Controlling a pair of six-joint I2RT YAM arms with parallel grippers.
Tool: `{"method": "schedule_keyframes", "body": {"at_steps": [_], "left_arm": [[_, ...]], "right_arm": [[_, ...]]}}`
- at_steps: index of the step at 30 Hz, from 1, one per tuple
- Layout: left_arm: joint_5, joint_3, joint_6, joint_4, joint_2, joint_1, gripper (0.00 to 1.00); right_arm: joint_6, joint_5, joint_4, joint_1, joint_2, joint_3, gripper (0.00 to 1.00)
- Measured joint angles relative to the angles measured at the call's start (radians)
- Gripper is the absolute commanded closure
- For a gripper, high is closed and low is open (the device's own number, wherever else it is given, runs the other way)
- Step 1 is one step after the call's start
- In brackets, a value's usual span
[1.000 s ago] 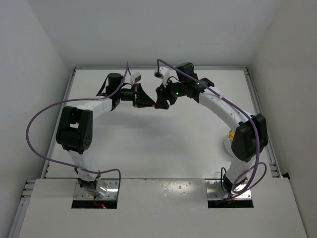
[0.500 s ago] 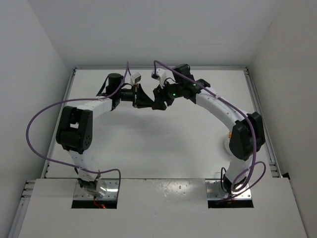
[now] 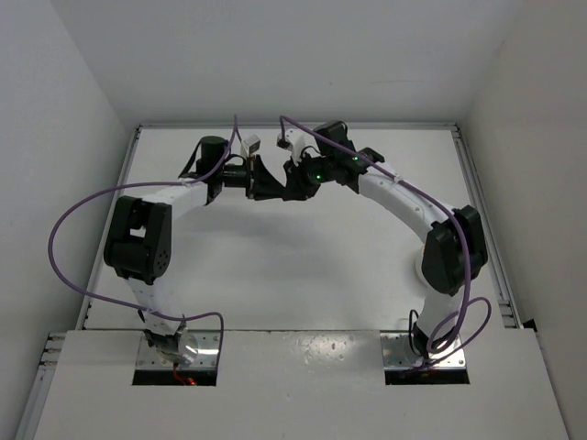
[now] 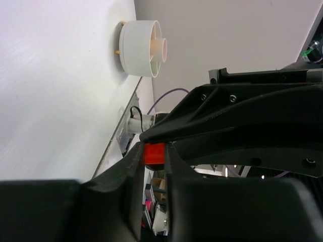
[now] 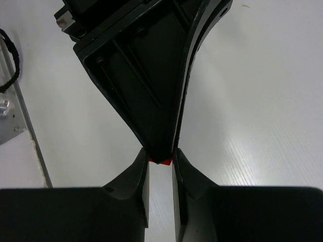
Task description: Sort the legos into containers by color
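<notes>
Red lego (image 4: 154, 153) sits pinched in the left gripper's (image 4: 154, 157) narrow jaws. The right gripper (image 5: 160, 158) clamps it too, well apart from the dish (image 4: 139, 48).

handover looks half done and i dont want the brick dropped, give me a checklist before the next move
1. Left tool shut on the red lego: ok.
2. Right tool closed on the same lego: ok, its fingers sit against both sides in the right wrist view.
3. Depth of the right tool's hold: cannot tell, only a sliver of red shows.
4. Dish in sight for the drop: not ok from above, the right arm covers most of it.
5. Which compartment takes red: cannot tell.
</notes>
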Motion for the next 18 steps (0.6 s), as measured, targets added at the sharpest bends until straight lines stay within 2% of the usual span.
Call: {"method": "schedule_keyframes", "body": {"at_steps": [3,4,7,12,18], "left_arm": [[-0.025,-0.016,0.025,-0.001,-0.008,0.001,0.25],[-0.041,-0.030,0.031,-0.010,-0.010,0.007,0.02],[-0.055,-0.049,0.058,-0.065,-0.018,0.023,0.00],[-0.087,-0.029,0.203,-0.187,-0.067,0.076,0.00],[-0.214,0.064,0.446,-0.383,-0.121,0.184,0.00]], "right_arm": [[0.005,0.000,0.002,0.002,-0.003,0.000,0.94],[0.005,-0.002,0.003,0.001,-0.011,0.000,0.95],[0.002,0.005,0.007,-0.005,-0.058,-0.032,0.96],[-0.035,0.080,-0.058,-0.038,-0.196,-0.149,0.99],[-0.109,0.198,-0.209,-0.205,-0.388,-0.248,1.00]]}}
